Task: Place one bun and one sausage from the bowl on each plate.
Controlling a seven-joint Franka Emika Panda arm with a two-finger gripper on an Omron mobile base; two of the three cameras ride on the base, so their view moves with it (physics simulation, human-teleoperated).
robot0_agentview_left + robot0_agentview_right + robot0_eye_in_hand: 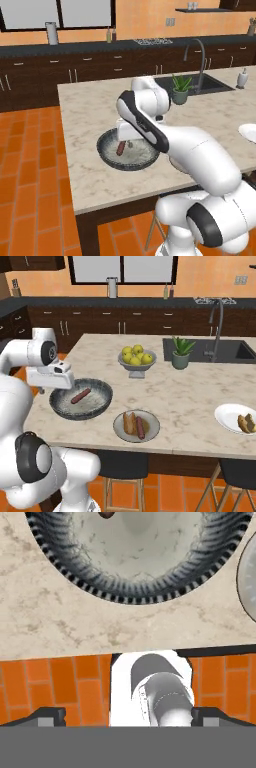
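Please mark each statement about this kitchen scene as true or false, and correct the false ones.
1. One sausage lies in the dark bowl. True.
2. The greyish-beige plate is bare. False: it holds a bun and a sausage.
3. The white plate holds a bun but no sausage. True.
4. The gripper is shut on a sausage. False: it is open and holds nothing.
5. The footed bowl holds red apples. False: the fruit is yellow-green.
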